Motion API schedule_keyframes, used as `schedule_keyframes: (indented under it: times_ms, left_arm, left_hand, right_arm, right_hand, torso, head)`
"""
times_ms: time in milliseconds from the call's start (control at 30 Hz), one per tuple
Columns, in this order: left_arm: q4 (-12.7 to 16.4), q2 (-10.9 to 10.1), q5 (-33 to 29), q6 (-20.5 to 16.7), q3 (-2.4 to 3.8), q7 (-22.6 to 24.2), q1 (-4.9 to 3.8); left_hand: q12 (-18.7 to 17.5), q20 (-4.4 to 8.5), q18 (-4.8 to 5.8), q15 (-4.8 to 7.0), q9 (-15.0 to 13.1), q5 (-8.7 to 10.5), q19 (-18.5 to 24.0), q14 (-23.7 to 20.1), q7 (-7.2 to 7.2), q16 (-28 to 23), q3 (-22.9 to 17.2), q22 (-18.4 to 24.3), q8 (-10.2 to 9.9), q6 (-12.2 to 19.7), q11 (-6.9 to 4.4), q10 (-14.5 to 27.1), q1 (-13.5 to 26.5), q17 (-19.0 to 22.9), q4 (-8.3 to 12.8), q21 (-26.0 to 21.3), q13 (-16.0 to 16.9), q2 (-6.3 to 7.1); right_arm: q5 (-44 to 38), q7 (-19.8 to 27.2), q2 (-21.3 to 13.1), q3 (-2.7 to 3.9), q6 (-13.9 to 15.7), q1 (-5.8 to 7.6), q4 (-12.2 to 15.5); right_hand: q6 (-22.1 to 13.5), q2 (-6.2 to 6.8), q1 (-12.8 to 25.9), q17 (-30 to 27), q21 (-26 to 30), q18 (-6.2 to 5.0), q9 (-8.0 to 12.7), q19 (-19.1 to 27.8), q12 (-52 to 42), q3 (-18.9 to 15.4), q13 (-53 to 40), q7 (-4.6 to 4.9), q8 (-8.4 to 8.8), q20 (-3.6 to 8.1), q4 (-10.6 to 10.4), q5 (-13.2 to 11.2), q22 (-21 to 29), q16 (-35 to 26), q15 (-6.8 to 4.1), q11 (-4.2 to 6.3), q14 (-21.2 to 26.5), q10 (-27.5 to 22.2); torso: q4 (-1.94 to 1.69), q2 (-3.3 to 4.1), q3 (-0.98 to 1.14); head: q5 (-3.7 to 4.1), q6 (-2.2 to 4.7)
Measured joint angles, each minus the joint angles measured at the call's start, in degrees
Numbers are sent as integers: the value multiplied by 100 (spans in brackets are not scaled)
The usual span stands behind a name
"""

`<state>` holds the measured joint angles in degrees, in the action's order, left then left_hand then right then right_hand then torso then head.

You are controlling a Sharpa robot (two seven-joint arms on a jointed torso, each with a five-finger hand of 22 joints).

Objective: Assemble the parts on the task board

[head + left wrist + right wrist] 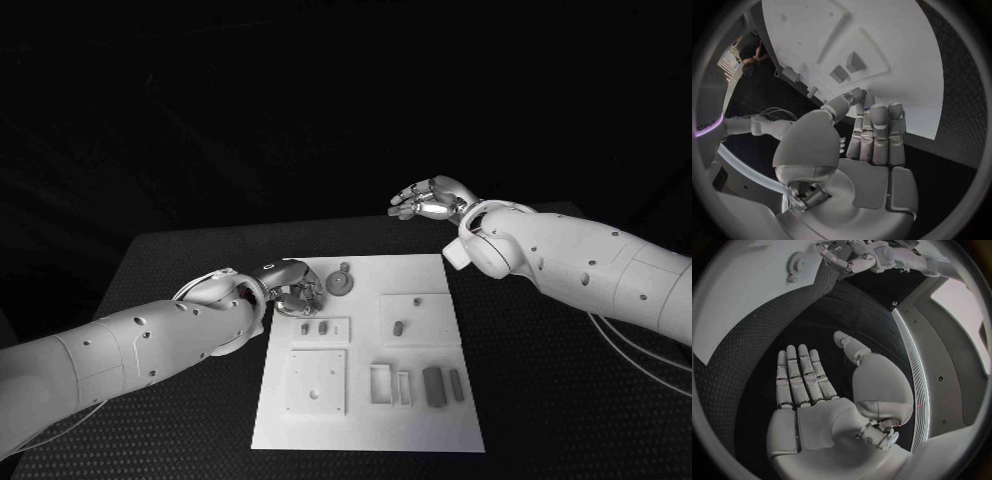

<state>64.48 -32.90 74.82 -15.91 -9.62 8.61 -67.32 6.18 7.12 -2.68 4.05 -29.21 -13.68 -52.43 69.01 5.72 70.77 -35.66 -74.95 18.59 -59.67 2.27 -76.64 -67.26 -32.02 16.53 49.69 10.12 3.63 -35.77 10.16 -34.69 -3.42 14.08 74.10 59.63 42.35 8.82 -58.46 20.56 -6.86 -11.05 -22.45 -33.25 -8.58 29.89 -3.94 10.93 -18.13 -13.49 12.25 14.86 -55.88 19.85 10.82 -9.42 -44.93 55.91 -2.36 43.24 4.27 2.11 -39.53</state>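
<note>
The white task board (368,410) lies mid-table. My left hand (293,288) hovers over its far left edge, right beside a round toothed part (340,283). In the left wrist view the left hand (870,135) has its fingers side by side and its thumb tip meeting a fingertip; I cannot tell whether anything is pinched there. Small grey parts stand in recesses: a pair (312,327), one (398,327), one (417,300), and two bars (444,385). My right hand (430,200) is raised beyond the board's far right corner, and its flat palm (811,390) is empty.
The black table (173,260) surrounds the board, with bare matting on both sides. A square plate with a hole (316,380) and a narrow frame (381,383) sit near the board's front. Cables (635,355) run under my right arm.
</note>
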Motion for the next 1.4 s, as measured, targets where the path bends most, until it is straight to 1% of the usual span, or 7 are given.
schedule_keyframes:
  times_ms: [333, 800, 867, 967, 1100, 1233, 1400]
  left_arm:
    - [13, 16, 75, 42, -2, -48, -9]
    - [-34, 77, 276, 55, -65, -99, -49]
    - [-34, 74, 274, 53, -74, -100, -48]
    - [-33, 68, 273, 65, -108, -133, -10]
    - [-17, 46, 273, 77, -114, -176, 10]
    - [-29, 27, 258, 77, -114, -203, 10]
    - [-30, 16, 240, 70, -114, -216, 11]
  left_hand:
    - [-4, -9, 4, -11, -8, 21, -9, 6, -4, 0, -9, 1, -13, 5, -24, -22, -14, 0, -9, 0, 6, 14]
    - [2, 14, 24, 4, -12, 66, 15, -22, 2, -22, -10, 2, -42, 0, -21, -51, -21, 6, -10, 0, 20, 23]
    - [3, 2, 52, 9, 35, 124, 29, -29, 128, -22, -10, 2, -127, 148, -21, -52, -21, 15, -10, 0, 21, 23]
    - [3, 5, 41, 40, 103, 222, 46, -61, 205, -22, -28, 2, -289, 459, -9, -83, -52, 15, -28, 0, 30, 35]
    - [0, 5, 38, 46, 179, 388, 46, -67, 204, -22, -9, 2, -386, 681, -4, -88, -61, 15, -8, 0, 47, 101]
    - [-20, 5, 3, 55, 242, 388, 46, -77, 192, -22, 7, 3, -531, 935, -33, -116, -51, 15, -24, 0, 64, 173]
    - [-20, -6, 1, 55, 280, 388, 9, -77, 169, 4, 22, 3, -598, 1122, -62, -168, -81, 14, -39, 0, 102, 203]
  right_arm:
    - [0, 0, -10, 0, 0, 0, 2]
    - [0, 0, -20, -1, 0, 0, 11]
    - [0, 0, -21, 0, 0, 0, 10]
    - [0, 0, -28, 0, 0, 0, 9]
    - [0, 0, -50, 0, 0, 0, 6]
    - [0, -2, -57, -1, 1, 0, 4]
    - [0, -4, -60, -1, 1, 0, 4]
  right_hand:
    - [0, 0, 0, -5, 0, 0, 0, 0, 0, 0, 0, 0, 0, 0, 0, 0, 0, 23, 0, 0, 0, 0]
    - [0, 0, 0, -5, 0, 0, 4, 0, 0, 0, 0, 0, 0, 0, 0, 0, -4, 23, 0, 0, 0, 0]
    - [0, 0, 0, -5, 0, 0, 4, 0, 0, 0, 0, 0, 1, 0, 0, 0, -4, 23, 0, 0, 0, 0]
    - [0, 0, 0, -4, 0, 0, 4, 0, 0, 0, 0, 0, 1, 0, 0, 0, -10, 23, 0, 0, 0, 0]
    - [0, 0, 0, -9, 0, 0, 4, 0, 0, 0, 0, 0, 1, 0, 0, 0, -9, 23, 0, 0, 0, 0]
    - [0, 0, 0, -9, 22, 0, 4, 0, 0, 0, 0, 0, 1, 0, 0, 0, -9, 23, 0, -5, 0, 5]
    - [0, 0, 0, -9, 22, -1, 4, 0, 0, 0, 0, 0, 1, 0, 0, 0, -9, 23, 0, -21, 0, 21]
  torso:
    - [-4, -2, -3]
    - [-3, -3, -2]
    - [-3, -2, -2]
    - [-3, -2, -3]
    - [-4, -2, -3]
    - [-9, 0, -7]
    - [-9, 1, -10]
  head:
    - [28, -16]
    - [36, -15]
    - [44, -14]
    - [49, -14]
    - [49, -12]
    - [57, -7]
    - [63, 4]
